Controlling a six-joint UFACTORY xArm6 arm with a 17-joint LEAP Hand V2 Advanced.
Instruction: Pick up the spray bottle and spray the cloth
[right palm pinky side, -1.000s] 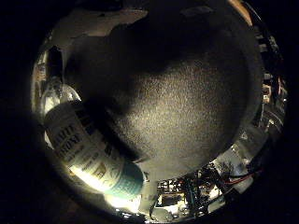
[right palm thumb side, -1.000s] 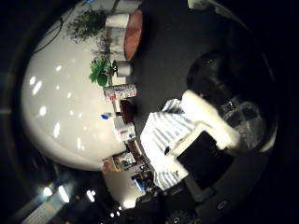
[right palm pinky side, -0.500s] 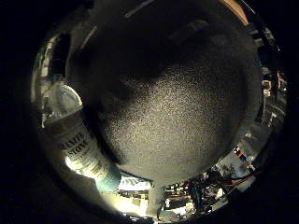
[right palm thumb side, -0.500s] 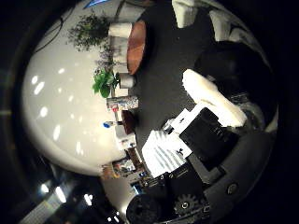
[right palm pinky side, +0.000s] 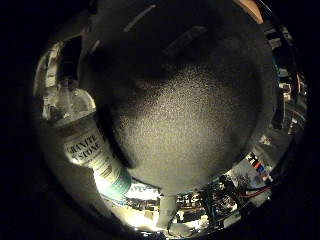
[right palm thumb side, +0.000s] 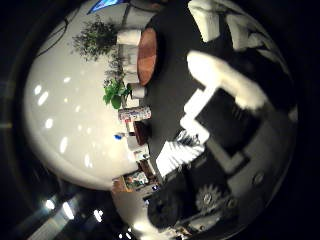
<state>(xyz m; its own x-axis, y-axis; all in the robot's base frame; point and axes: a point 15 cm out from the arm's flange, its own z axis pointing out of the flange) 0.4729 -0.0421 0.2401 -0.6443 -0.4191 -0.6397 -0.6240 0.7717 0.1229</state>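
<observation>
The spray bottle has a white printed label, a clear end and a teal end. It lies close beside my palm on the dark speckled table, and no finger touches it in the little finger side view. My right hand shows in the thumb side view as white and black fingers reaching out loosely over the table, with nothing between them. Past the fingers a white striped cloth lies on the dark tabletop.
A round wooden tabletop and potted plants stand along the table's far edge. Shelves with small items and a white ceiling with lights lie further off. Cluttered gear lines the table's other edge.
The views have swung. The fingers now reach further into the thumb side view. The white finger seen near the bottle a second ago is still in the little finger side view.
</observation>
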